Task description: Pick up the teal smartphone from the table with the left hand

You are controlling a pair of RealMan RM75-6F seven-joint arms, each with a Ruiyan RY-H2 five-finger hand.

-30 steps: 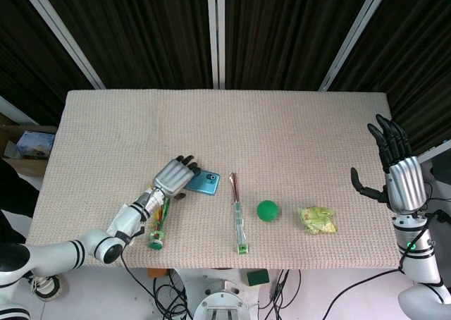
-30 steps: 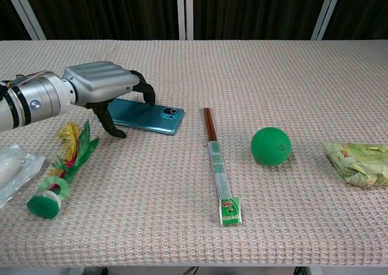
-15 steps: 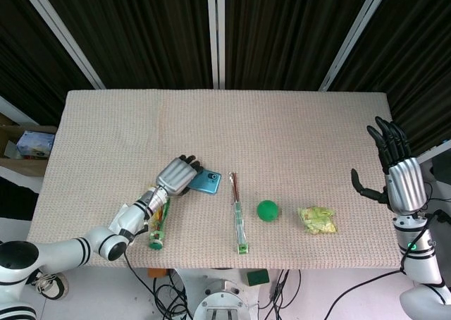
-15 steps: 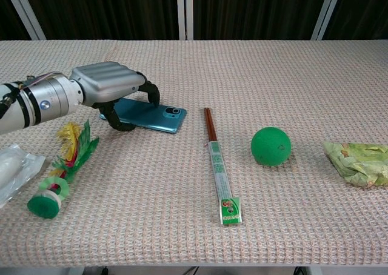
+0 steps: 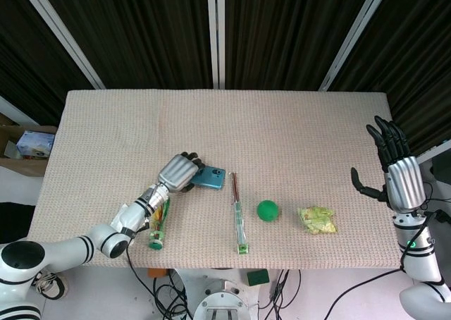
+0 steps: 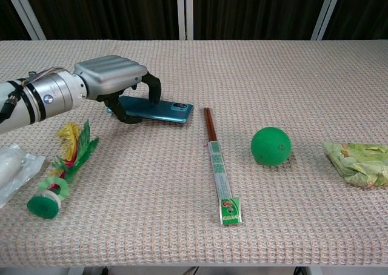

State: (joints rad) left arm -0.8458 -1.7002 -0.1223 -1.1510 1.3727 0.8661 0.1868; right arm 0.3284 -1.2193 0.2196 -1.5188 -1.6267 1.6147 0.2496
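Observation:
The teal smartphone [image 6: 162,109] [image 5: 212,178] is held just off the cloth, its camera end pointing right toward the chopsticks. My left hand [image 6: 115,84] [image 5: 178,172] grips its left half, fingers curled over the top and thumb underneath. That end of the phone is hidden by the hand. My right hand [image 5: 399,172] is raised at the table's far right edge, fingers spread, holding nothing; the chest view does not show it.
Wrapped chopsticks [image 6: 218,163] lie right of the phone, then a green ball [image 6: 271,146] and a crumpled yellow-green wrapper [image 6: 357,162]. A green feathered shuttlecock [image 6: 60,173] and a clear packet [image 6: 12,169] lie under my left forearm. The woven tablecloth [image 6: 254,69] covers the table.
My left hand closed its fingers and thumb around the phone and lifted it slightly, shifting it a little right. The right hand stayed still.

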